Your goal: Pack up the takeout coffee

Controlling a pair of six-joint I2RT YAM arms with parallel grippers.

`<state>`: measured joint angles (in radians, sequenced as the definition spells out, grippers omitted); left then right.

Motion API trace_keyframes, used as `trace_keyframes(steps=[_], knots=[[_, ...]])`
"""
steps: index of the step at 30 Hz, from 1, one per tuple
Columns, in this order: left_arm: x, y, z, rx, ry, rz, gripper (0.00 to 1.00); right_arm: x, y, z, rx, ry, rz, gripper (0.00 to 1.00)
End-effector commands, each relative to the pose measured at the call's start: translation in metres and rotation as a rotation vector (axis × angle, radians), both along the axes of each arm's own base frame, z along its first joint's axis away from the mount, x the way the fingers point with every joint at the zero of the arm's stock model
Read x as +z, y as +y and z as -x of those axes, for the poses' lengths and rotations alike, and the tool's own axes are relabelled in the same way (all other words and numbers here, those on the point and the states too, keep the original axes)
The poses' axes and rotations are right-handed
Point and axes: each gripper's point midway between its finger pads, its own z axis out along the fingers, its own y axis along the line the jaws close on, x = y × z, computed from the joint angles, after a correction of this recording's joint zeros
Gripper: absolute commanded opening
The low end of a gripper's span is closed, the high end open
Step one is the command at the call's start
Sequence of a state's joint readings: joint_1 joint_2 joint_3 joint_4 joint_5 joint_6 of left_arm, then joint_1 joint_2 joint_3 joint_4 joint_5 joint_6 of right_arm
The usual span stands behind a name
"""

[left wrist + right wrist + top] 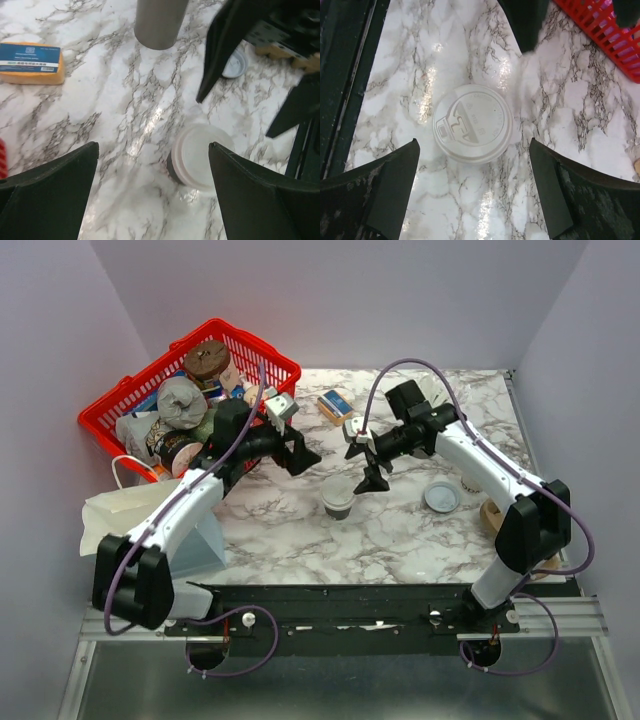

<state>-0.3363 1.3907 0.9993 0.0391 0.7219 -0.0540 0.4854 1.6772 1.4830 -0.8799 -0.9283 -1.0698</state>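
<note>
The takeout coffee (338, 502), a dark cup with a round white lid, stands upright on the marble table between the two arms. My right gripper (372, 478) hovers open just above and to the right of it. In the right wrist view the lid (472, 124) lies between and slightly ahead of the open fingers (385, 185). My left gripper (300, 455) is open and empty, up and to the left of the cup. In the left wrist view the cup (200, 157) sits by the right finger (260, 195).
A red basket (120, 405) full of items stands at the back left. A white bag (120, 510) lies at the left. A loose lid disc (441, 497) lies right of the cup. A yellow sponge (32, 62) and a grey cylinder (159, 22) stand farther back.
</note>
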Motion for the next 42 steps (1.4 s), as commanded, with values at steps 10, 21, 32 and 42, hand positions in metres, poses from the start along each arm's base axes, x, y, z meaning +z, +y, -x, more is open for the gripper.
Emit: trace_keyframes(steps=[10, 21, 32, 42], knots=[[-0.069, 0.016, 0.061, -0.297, -0.240, -0.257, 0.99, -0.032, 0.000, -0.003, 0.065, -0.090, 0.122, 0.99], [-0.068, -0.019, 0.061, -0.419, -0.298, -0.228, 0.98, -0.041, 0.002, -0.002, 0.053, -0.037, 0.129, 0.97], [-0.067, -0.037, 0.056, -0.427, -0.272, -0.180, 0.95, -0.053, 0.005, -0.002, 0.024, 0.035, 0.129, 0.96], [-0.069, -0.046, 0.060, -0.462, -0.242, -0.159, 0.90, -0.061, 0.009, 0.000, 0.003, 0.092, 0.120, 0.91]])
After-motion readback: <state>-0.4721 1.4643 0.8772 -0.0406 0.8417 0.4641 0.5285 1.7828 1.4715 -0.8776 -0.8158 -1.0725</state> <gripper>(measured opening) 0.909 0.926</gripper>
